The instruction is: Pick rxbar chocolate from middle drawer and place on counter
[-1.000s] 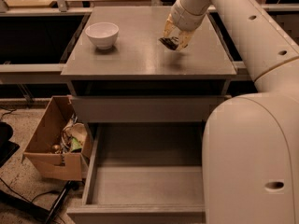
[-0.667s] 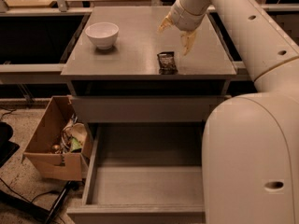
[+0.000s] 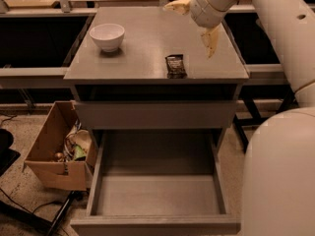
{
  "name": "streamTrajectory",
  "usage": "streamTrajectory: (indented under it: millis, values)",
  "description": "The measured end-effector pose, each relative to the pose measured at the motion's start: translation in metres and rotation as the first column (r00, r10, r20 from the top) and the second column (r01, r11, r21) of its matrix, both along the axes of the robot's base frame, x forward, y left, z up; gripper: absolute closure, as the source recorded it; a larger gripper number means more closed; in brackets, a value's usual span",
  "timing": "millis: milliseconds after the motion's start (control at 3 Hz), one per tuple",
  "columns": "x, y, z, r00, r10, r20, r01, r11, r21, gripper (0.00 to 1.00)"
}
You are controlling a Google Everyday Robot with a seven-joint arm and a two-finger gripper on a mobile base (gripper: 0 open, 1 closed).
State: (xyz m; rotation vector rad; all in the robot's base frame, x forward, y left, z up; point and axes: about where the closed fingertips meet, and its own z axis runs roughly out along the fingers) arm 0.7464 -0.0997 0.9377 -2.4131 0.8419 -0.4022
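Note:
The rxbar chocolate, a small dark bar, lies flat on the grey counter near its front edge, right of centre. My gripper hangs above the counter's right rear part, up and to the right of the bar. It is open and empty, with pale fingers spread wide, and it does not touch the bar. The middle drawer is pulled out below the counter and its grey floor is bare.
A white bowl stands on the counter's left rear. A shut drawer front sits above the open drawer. A cardboard box of clutter stands on the floor at the left. My white arm and base fill the right side.
The gripper let go of the bar, which now lies on the counter. It then opened wide and rose up and back, away from the bar.

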Motion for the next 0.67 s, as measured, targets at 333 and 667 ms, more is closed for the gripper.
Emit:
streamTrajectory:
  millis: [333, 667]
  values:
    - [-0.040, -0.023, 0.063, 0.9900, -0.071, 0.122, 0.059, 0.993, 0.102, 0.00]
    - [-0.103, -0.022, 0.142, 0.9486, -0.187, 0.255, 0.138, 0.970, 0.198, 0.00]
